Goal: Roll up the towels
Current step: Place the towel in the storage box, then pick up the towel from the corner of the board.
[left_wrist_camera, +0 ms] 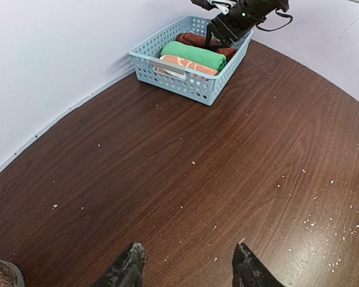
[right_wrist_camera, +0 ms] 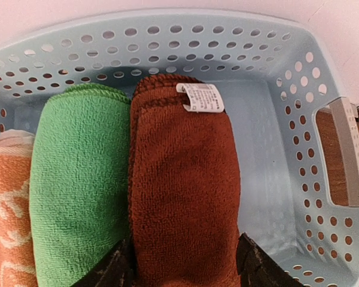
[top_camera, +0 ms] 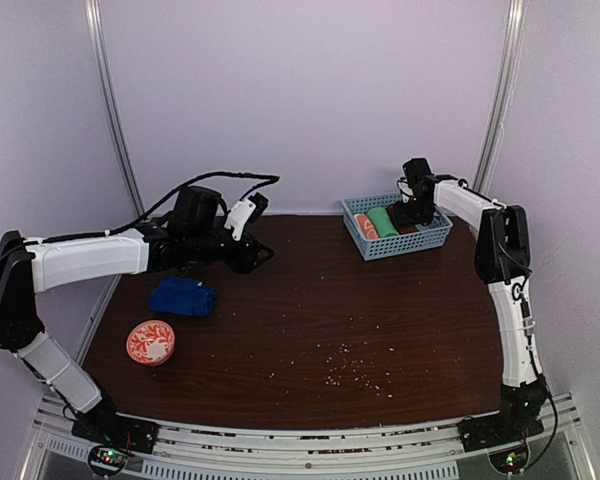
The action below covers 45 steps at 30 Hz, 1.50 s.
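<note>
Rust-brown towel (right_wrist_camera: 182, 191), rolled, lies in the pale blue basket (right_wrist_camera: 275, 137) at the far right corner of the table (top_camera: 380, 300). It touches the green rolled towel (right_wrist_camera: 78, 185), and an orange-and-white roll (right_wrist_camera: 9, 203) lies beyond that. The right fingers (right_wrist_camera: 115, 270) are spread wide, one at each side of the brown roll. The blue towel (top_camera: 183, 297) sits as a lumpy bundle near the left edge, close to a red patterned bowl (top_camera: 151, 342). The left fingers (left_wrist_camera: 128, 266) hang spread apart above bare wood.

**dan_k:** left arm (top_camera: 88, 258) and right arm (top_camera: 516, 330) were both white shells with chunky black joints, right?

**moss:** yep, plus a looping black cable (top_camera: 212, 182) over the left one. The left gripper (left_wrist_camera: 188, 248) had scuffed black fingers (left_wrist_camera: 128, 269), and green lights glowed at the bases (top_camera: 115, 432).
</note>
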### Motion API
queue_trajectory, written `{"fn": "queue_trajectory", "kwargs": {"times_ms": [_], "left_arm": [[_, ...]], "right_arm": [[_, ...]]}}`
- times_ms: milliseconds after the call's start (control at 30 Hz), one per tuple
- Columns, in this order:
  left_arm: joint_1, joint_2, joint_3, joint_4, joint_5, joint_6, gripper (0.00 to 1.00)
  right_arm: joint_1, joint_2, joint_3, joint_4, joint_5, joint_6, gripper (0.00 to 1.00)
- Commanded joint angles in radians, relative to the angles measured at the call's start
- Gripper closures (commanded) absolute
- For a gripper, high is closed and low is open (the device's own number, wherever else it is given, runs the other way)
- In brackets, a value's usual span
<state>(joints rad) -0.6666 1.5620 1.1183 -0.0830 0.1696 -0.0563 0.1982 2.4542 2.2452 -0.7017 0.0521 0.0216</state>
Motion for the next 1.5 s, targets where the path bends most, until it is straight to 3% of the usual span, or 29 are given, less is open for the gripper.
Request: {"fn": "queue_trajectory", "kwargs": {"times_ms": [0, 367, 567, 833, 1033, 1100, 1167, 1200, 1300, 1467], "left_arm": [[0.005, 0.006, 0.028, 0.017, 0.013, 0.021, 0.49], [0.005, 0.023, 0.044, -0.015, -0.055, 0.0, 0.49], [0.004, 0.013, 0.035, -0.052, -0.129, -0.028, 0.49], [0.004, -0.001, 0.09, -0.277, -0.358, -0.16, 0.49], [0.019, -0.016, 0.069, -0.426, -0.462, -0.244, 0.47], [0.036, -0.021, 0.049, -0.465, -0.475, -0.268, 0.46], [0.056, -0.027, 0.027, -0.497, -0.487, -0.289, 0.43], [0.067, -0.029, 0.013, -0.505, -0.491, -0.295, 0.42], [0.125, -0.018, -0.016, -0.514, -0.478, -0.311, 0.4], [0.221, 0.03, -0.015, -0.491, -0.433, -0.34, 0.47]], "right_arm": [[-0.008, -0.064, -0.006, -0.014, -0.01, -0.011, 0.4], [-0.008, -0.196, -0.058, -0.04, -0.059, -0.018, 0.39], [-0.008, -0.349, -0.115, -0.107, -0.183, -0.067, 0.35], [-0.008, -0.691, -0.495, -0.063, -0.406, -0.222, 0.34], [-0.011, -0.981, -0.97, 0.243, -0.397, -0.258, 0.27], [-0.012, -1.045, -1.104, 0.326, -0.376, -0.25, 0.21], [-0.013, -1.117, -1.216, 0.433, -0.347, -0.23, 0.01], [-0.014, -1.154, -1.272, 0.486, -0.338, -0.22, 0.0], [-0.017, -1.227, -1.362, 0.57, -0.327, -0.192, 0.0], [-0.019, -1.212, -1.363, 0.556, -0.395, -0.195, 0.0]]}}
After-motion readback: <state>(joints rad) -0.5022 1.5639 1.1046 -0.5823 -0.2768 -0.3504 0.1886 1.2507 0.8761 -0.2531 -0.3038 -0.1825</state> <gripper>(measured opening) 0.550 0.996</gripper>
